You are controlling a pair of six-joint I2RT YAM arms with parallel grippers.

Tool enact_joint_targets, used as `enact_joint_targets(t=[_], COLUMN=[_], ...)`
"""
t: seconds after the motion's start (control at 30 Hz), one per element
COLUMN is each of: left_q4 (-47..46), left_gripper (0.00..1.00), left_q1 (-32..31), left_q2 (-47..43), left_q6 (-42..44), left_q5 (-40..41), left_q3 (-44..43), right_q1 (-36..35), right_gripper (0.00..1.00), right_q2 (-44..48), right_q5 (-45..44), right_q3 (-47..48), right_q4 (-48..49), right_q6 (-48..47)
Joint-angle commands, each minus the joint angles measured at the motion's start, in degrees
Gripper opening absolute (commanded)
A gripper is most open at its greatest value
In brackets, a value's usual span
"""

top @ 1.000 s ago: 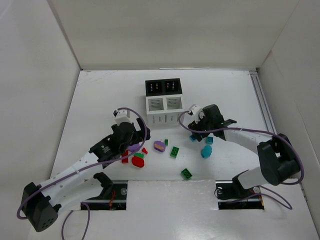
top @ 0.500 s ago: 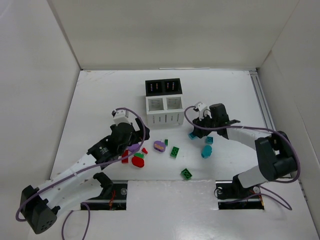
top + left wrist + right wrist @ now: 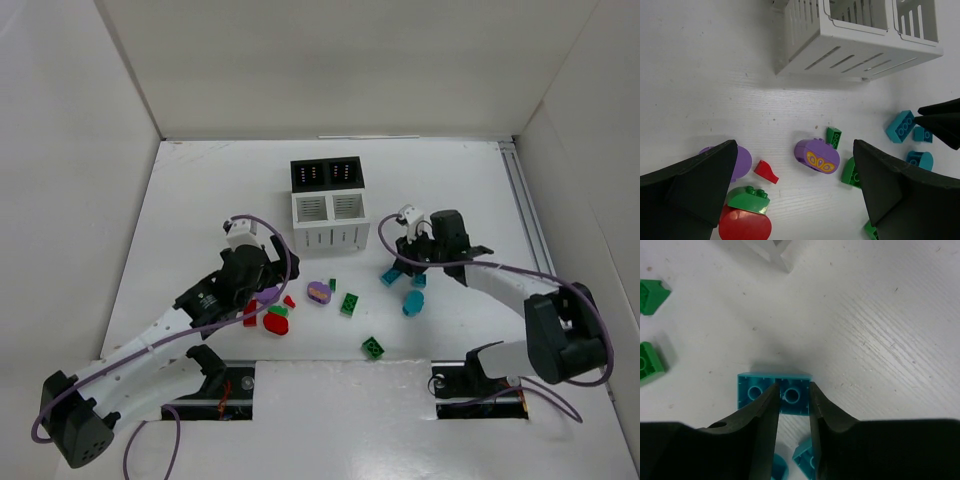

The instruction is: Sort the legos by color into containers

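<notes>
The legos (image 3: 348,303) lie loose on the counter (image 3: 200,200), just in front of the containers (image 3: 328,238). From overhead, the right pincer (image 3: 402,263) is down at a cyan brick (image 3: 390,275), with two more cyan pieces just beside it. The left pincer (image 3: 265,288) hangs over a cluster of red, green and purple pieces.

In the left wrist view that pincer is spread wide and carries nothing. Below it sit a purple rounded piece (image 3: 816,155) and a small red piece (image 3: 766,171), with the white slatted compartments beyond.

In the right wrist view the jaws are drawn nearly together over the cyan brick, and one stud shows in the gap. Whether they clamp it or only hover, I cannot tell.

The step in hand looks like picking up this brick. It would go best with the jaws seated on two opposite walls rather than on a stud. The lift should be straight, clear of the neighbouring cyan pieces, with the release made well inside one compartment.

No brand or word is readable. The black compartments carry dotted markings, and the purple piece has a yellow-orange printed pattern.
</notes>
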State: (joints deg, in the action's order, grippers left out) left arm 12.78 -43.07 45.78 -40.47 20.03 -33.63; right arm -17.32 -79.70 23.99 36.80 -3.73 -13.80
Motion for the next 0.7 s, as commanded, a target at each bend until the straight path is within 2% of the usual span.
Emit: enact_joint_targets(t=[0.0, 0.13, 0.2, 0.23, 0.3, 0.33, 0.47, 0.57, 0.67], left_q4=[-0.5, -0.5, -0.5, -0.5, -0.5, -0.5, -0.5, -0.5, -0.5], left_gripper=[1.0, 1.0, 1.0, 1.0, 1.0, 1.0, 1.0, 1.0, 1.0], left_q1=[-0.3, -0.3, -0.3, -0.3, -0.3, -0.3, -0.3, -0.3, -0.3], left_q2=[-1.0, -1.0, -0.4, -0.4, -0.4, -0.4, -0.4, -0.4, -0.4], left_q6=[-0.1, -0.1, 0.4, 0.4, 0.4, 0.4, 0.4, 0.4, 0.4], left_q5=[1.1, 1.1, 1.1, 1.1, 1.1, 1.1, 1.1, 1.1, 1.1], left_q3=[-2.7, -2.7, -2.7, -2.7, -2.7, -2.7, -2.7, -2.7, -2.7], right_q1=[0.1, 0.1, 0.1, 0.1, 0.1, 0.6, 0.1, 0.1, -0.4], right_gripper=[0.35, 0.29, 0.41, 0.51, 0.58, 0.67, 0.8, 0.81, 0.76], right_q2=[5.8, 8.6, 7.7, 6.0, 3.9, 2.9, -1.5, -3.1, -3.6], right_q5=[1.8, -1.2, -3.9, -4.8, -4.8, -4.2, -1.8, -1.8, -1.2], right_q3=[0.0, -0.1, -0.1, 0.6, 0.6, 0.6, 0.6, 1.1, 1.1], right_q4=[0.0, -1.4, -2.4, -4.6, -4.6, -4.6, -3.0, -2.3, -1.7], right_q6=[-0.9, -1.5, -1.5, -2.2, -2.8, -3.4, -4.1, -4.1, -4.1])
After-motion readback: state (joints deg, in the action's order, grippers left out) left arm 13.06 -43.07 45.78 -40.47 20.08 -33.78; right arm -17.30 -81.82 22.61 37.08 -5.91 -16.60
